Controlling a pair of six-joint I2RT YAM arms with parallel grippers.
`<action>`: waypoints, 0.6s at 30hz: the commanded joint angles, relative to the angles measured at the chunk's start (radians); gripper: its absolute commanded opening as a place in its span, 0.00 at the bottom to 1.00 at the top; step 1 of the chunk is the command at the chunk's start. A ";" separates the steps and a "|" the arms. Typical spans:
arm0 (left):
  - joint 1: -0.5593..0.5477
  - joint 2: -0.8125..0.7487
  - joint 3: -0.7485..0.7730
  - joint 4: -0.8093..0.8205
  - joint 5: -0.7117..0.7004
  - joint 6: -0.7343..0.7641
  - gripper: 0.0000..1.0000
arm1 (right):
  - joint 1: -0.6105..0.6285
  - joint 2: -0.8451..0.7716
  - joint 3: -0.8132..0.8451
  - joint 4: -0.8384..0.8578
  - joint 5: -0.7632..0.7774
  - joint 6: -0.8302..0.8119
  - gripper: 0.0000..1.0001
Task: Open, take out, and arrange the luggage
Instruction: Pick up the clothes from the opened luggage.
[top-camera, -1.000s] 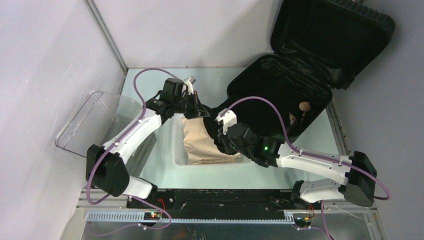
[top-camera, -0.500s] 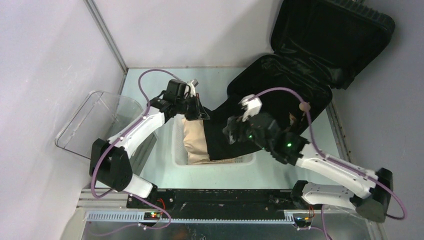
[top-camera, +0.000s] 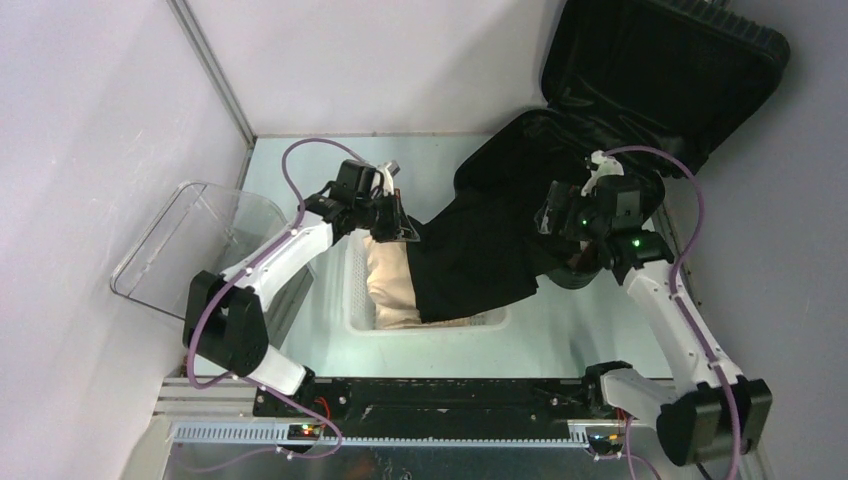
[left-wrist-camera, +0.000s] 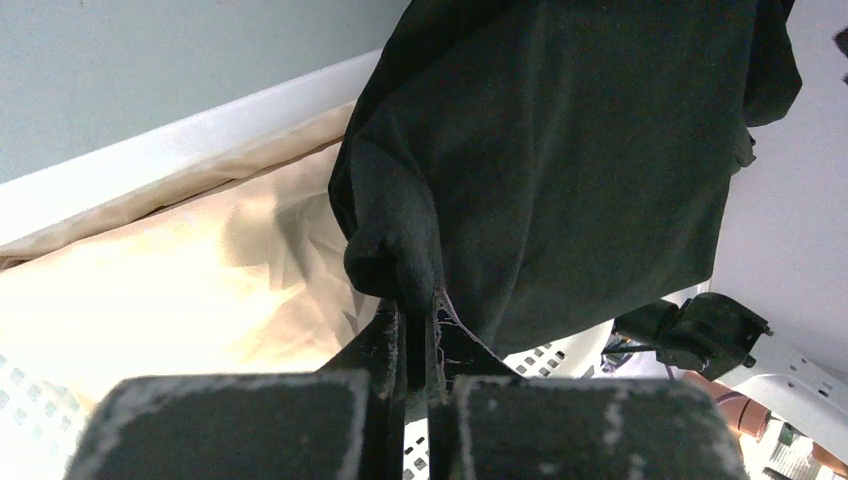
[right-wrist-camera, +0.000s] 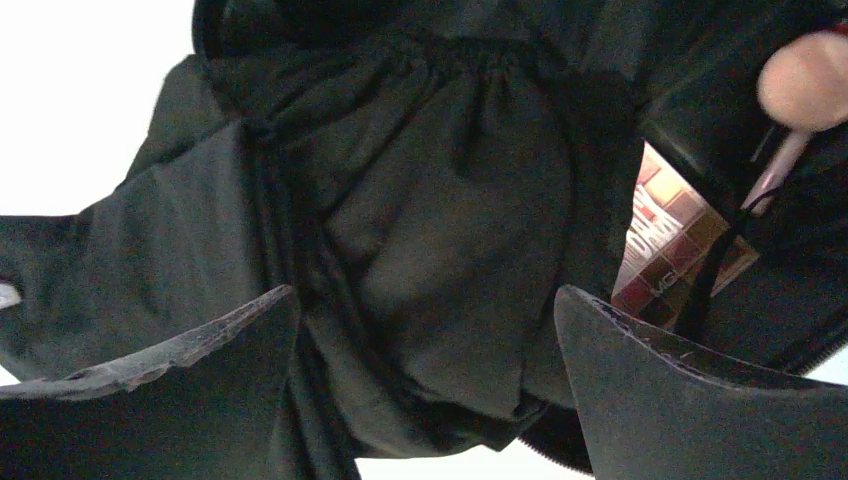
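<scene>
cloth (top-camera: 385, 285) in basket (top-camera: 400, 330) | garment (top-camera: 480, 262) across basket | luggage (top-camera: 650, 80) behind, right

The large black ribbed hard-shell suitcase (top-camera: 660, 70) has its raised lid cut off by the overhead picture's top edge. A draped black fabric garment (top-camera: 470, 265) hides the right part of the white perforated plastic basket (top-camera: 400, 328) and of the beige folded cloth (top-camera: 388, 285). In the right wrist view, a reddish checkered item (right-wrist-camera: 672, 245) shows partly from behind black lining, too blurred to name.

I get bright, even overhead light and soft shadows; my right wrist view blows out white behind, and the luggage (top-camera: 660, 70) interior reads featureless black
</scene>
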 joint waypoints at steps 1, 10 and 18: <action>0.005 0.009 0.026 0.019 0.017 0.029 0.00 | -0.137 0.083 0.023 -0.053 -0.344 -0.072 0.98; 0.004 0.017 0.023 0.023 0.020 0.032 0.00 | -0.196 0.240 0.023 -0.122 -0.445 -0.184 0.99; 0.004 0.027 0.051 -0.031 -0.024 0.068 0.00 | -0.246 0.342 0.023 0.009 -0.512 -0.170 0.66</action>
